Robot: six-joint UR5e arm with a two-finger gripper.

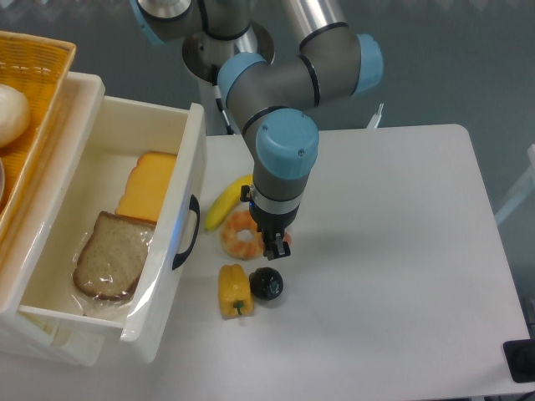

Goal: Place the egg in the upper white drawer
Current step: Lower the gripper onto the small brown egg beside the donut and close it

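The upper white drawer stands pulled open at the left, its dark curved handle facing the table. Inside lie a bread slice and a block of cheese. My gripper points straight down, well above the table to the right of the drawer front. Only a small brownish-orange sliver shows at the right side of the fingers, which looks like the egg; the rest is hidden under the gripper. The wrist hides the jaws, so I cannot tell whether they are open or shut.
An orange shrimp toy lies just left of the gripper and a banana behind it. A black ball and a yellow pepper lie in front. A woven yellow basket with a white rounded object sits above the drawer.
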